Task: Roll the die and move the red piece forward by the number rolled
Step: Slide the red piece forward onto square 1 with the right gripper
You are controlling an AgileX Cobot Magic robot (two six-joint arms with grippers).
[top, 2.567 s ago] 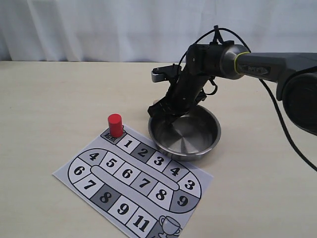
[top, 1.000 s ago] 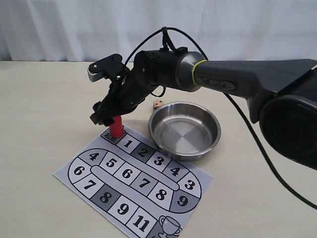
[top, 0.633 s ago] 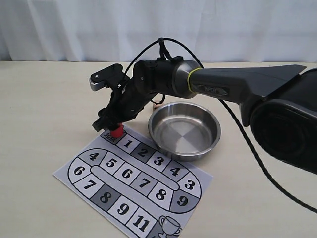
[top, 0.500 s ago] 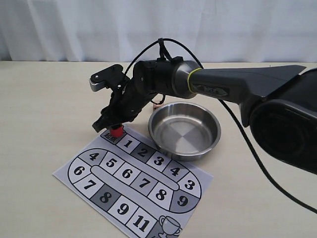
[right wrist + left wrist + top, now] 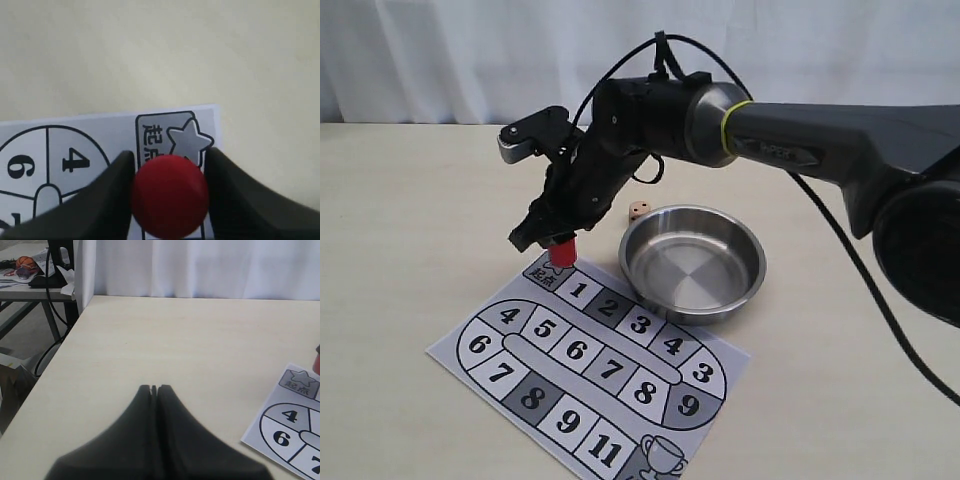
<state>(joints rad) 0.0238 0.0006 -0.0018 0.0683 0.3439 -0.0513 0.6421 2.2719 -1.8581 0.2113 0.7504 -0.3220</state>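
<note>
Clamped tight in the right gripper (image 5: 553,240), black fingers (image 5: 106,200) pressed against both sides: the small plain red cylinder piece (image 5: 563,250). Held upright at the star-marked start square (image 5: 546,273) of the grey-and-white printed paper game board (image 5: 455,352), on the edge toward square 1; cannot tell whether touching the paper. Carried on a dark arm (image 5: 800,150) stretching in from the right over the pale wooden table (image 5: 410,220). Lying on that table, outside and just beside the far rim of the round shiny steel bowl (image 5: 705,305): the tiny beige cube die (image 5: 638,210). Pressed together with nothing between them: the dark fingers of the left gripper (image 5: 154,389), above bare table near the board's start corner.
</note>
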